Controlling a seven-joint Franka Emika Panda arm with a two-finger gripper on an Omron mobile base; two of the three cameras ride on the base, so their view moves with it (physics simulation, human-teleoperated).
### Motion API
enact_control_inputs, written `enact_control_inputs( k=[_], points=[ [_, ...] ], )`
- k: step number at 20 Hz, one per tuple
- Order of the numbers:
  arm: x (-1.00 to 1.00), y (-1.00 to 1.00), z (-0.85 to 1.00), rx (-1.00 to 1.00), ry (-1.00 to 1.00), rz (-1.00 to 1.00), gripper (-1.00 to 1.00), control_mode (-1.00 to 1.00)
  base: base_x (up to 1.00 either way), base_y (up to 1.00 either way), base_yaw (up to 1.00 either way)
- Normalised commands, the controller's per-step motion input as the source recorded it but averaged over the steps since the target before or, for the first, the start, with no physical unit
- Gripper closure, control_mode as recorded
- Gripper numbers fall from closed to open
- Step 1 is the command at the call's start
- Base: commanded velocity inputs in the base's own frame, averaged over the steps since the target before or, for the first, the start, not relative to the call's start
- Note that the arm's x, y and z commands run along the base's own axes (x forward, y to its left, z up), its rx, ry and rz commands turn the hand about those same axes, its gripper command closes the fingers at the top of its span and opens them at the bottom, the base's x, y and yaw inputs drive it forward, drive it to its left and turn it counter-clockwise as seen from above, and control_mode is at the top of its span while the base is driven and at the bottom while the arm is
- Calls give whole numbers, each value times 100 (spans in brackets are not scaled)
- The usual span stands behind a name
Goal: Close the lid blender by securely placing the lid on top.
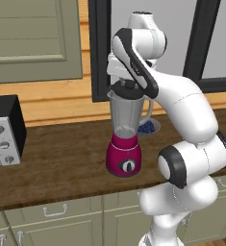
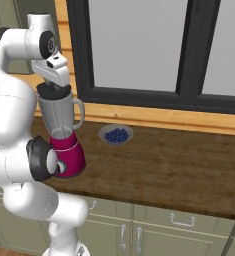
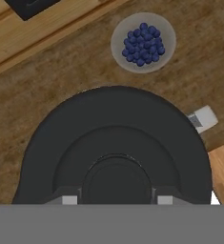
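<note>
The blender (image 1: 125, 144) stands on the wooden counter, with a magenta base, a round dial and a clear jar (image 2: 60, 117). The black lid (image 1: 126, 91) lies level at the jar's rim, also seen as lid (image 2: 53, 92). My gripper (image 1: 123, 80) comes straight down onto it from above. In the hand view the lid (image 3: 116, 138) is a big dark disc, and my gripper (image 3: 117, 200) is shut on its raised centre knob, one fingertip on each side. The jar's handle (image 3: 202, 118) peeks out past the lid's edge. The jar's inside is hidden under the lid.
A small bowl of blueberries (image 1: 148, 127) (image 2: 116, 135) (image 3: 143, 42) sits on the counter just behind the blender to the right. A black-and-silver toaster oven (image 1: 4, 130) stands at the far left. A dark window frame (image 2: 139, 95) runs along the wall behind.
</note>
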Motion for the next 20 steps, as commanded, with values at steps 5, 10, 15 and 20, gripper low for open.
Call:
enact_control_inputs(
  k=[5, 10, 15, 20],
  points=[
    [21, 22, 0, 0, 0, 2, 100, -100, 0, 0, 0],
    [6, 4, -19, 0, 0, 4, 100, -100, 0, 0, 0],
    [-7, -11, -24, 0, 0, 5, 100, -100, 0, 0, 0],
    [-5, -17, -14, 0, 0, 4, 100, -100, 0, 0, 0]
  ],
)
